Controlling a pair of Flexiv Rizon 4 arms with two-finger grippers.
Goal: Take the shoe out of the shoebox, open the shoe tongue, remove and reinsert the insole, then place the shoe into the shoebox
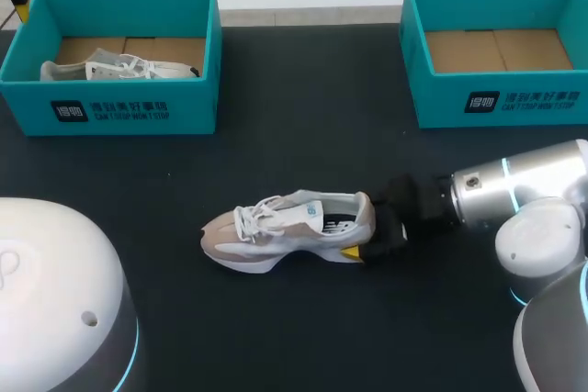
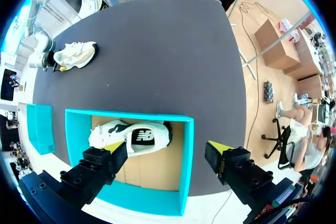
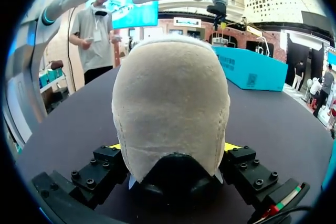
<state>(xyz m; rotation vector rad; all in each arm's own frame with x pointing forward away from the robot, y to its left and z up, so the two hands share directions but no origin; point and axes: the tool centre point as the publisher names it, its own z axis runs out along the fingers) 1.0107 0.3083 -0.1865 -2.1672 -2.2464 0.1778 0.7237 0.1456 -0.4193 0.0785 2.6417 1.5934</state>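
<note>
My right gripper [image 3: 173, 150] is closed on the heel of the beige-and-white mesh sneaker [image 1: 285, 227], with one yellow-tipped finger pressed to each side. I judge the sneaker light and its upper soft, so the stiffer heel cup is the sound place to hold. The tongue and insole are likely thin and floppy. The sneaker stands on the black table [image 1: 303, 117], well apart from the teal cardboard shoebox [image 1: 110, 103] holding a second sneaker [image 1: 110, 69]. Above that box my left gripper [image 2: 164, 150] hangs wide open, empty.
</note>
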